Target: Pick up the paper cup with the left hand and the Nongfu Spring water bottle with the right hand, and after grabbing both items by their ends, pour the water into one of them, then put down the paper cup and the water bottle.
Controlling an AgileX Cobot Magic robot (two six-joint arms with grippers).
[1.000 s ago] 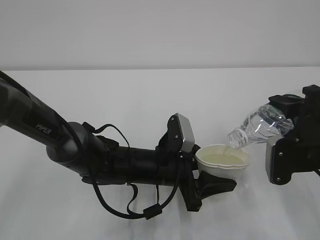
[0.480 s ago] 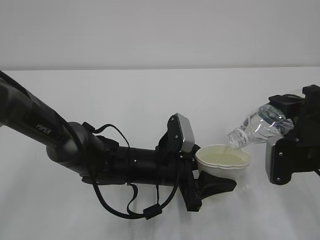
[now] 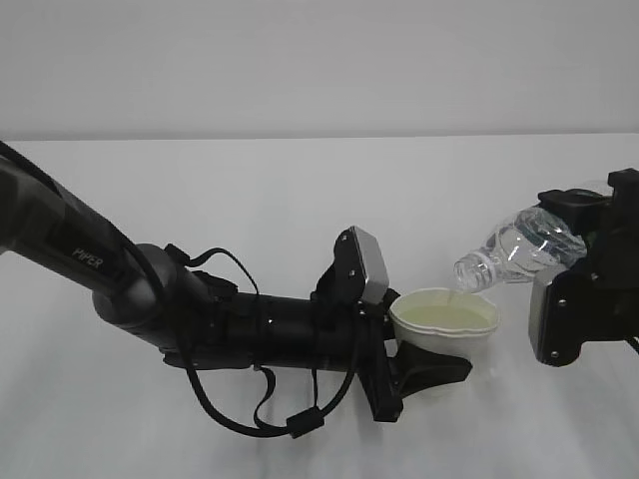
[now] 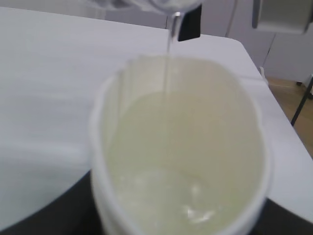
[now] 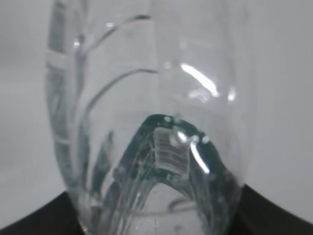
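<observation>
The left hand (image 3: pixel 424 364) reaches in from nine o'clock, its jaws clamped around the base of the cup (image 3: pixel 444 321), which it holds just above the table (image 3: pixel 300 190) at centre right. The left wrist view shows the cup squeezed oval, with water (image 4: pixel 190 191) pooled inside and a thin stream dropping onto its far side; a harder squeeze could buckle the wall and slop water over the rim. At two o'clock from the cup, the bottle (image 3: pixel 514 251) lies tilted, mouth down and just over the far rim, its rear end pinched by the right hand (image 3: pixel 584 274). The mouth sits near the rim's edge, so a small drift toward three o'clock would put the stream on the table. The ribbed plastic may also slip in the grip.
</observation>
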